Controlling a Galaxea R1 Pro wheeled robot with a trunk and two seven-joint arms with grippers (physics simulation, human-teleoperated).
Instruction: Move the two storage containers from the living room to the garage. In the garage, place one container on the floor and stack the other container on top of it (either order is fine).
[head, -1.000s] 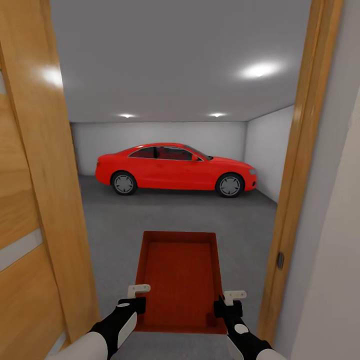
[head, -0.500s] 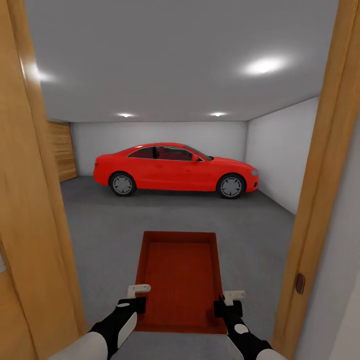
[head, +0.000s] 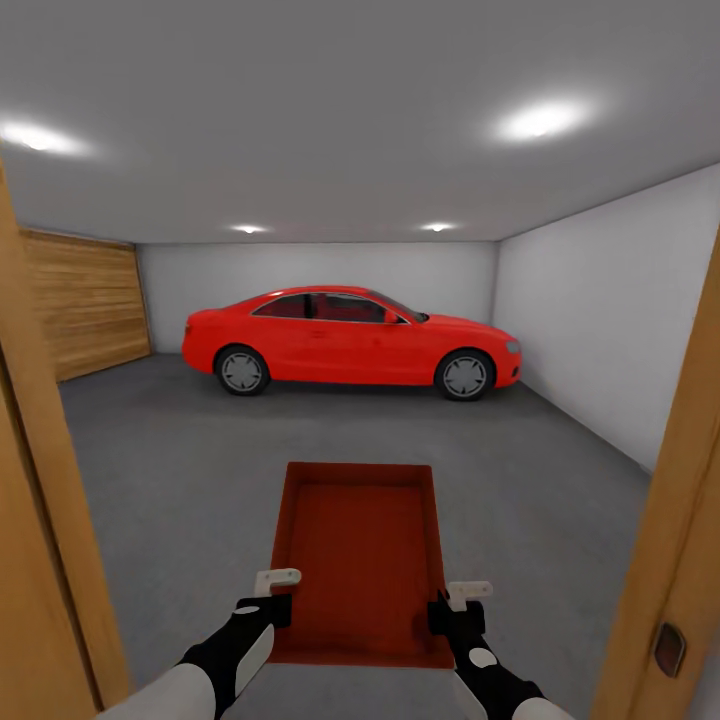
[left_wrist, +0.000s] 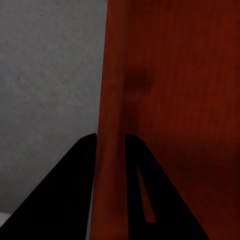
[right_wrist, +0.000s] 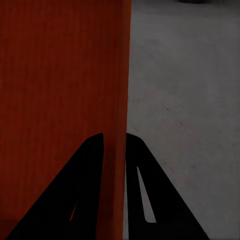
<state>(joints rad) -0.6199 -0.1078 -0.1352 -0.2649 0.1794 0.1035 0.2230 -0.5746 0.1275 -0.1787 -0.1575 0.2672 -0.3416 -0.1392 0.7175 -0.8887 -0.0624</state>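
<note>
Garage (head: 560, 300) walls widened past the door frame (head: 40, 560) as the robot rolled in, left tool (head: 277, 598) and right tool (head: 450, 608) each pinching a wall of the storage container (head: 360, 555) above the floor (head: 180, 450).

Red car (head: 350, 338), wood-panelled door (head: 88, 315)

**Three cameras, one shared box**

The head camera looks forward and slightly down from a doorway into the garage, the red car (head: 350, 340) far ahead. Each wrist camera sits close behind its gripper, sighting along the fingers at a side wall of the storage container (head: 360, 555) with grey floor (right_wrist: 185, 100) beyond. All three views share that container.
</note>
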